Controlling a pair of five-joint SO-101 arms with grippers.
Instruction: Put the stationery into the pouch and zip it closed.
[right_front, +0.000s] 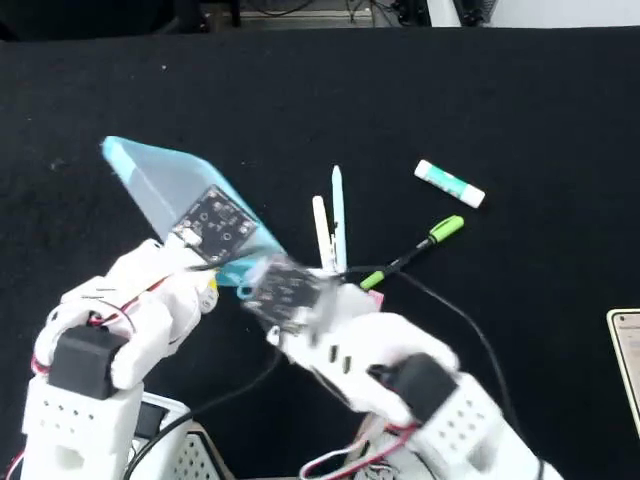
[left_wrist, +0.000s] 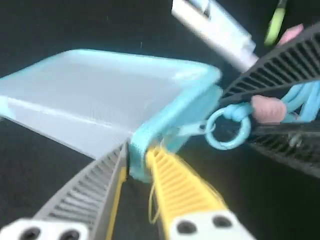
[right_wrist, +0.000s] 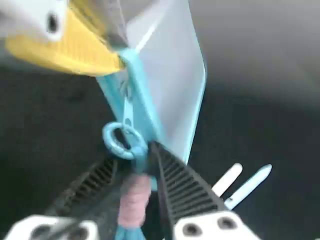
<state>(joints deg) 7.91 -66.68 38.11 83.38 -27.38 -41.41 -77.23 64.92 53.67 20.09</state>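
The light blue translucent pouch (right_front: 165, 180) is held tilted in the air above the left of the black table. My left gripper (left_wrist: 137, 162), with one grey and one yellow finger, is shut on the pouch's near corner beside the zipper end. My right gripper (right_wrist: 144, 167), with black fingers, is shut on the zipper pull, where a blue ring (right_wrist: 117, 140) and a pink bead (right_wrist: 134, 197) hang. A white pen (right_front: 322, 232), a light blue pen (right_front: 338, 212), a green highlighter (right_front: 420, 248) and a glue stick (right_front: 450, 184) lie loose on the table to the right of the pouch.
Both arm bases (right_front: 90, 400) crowd the table's front edge, with cables trailing between them. A pale flat object (right_front: 628, 350) shows at the right edge. Open black tabletop (right_front: 400, 90) stretches behind the pouch and the stationery.
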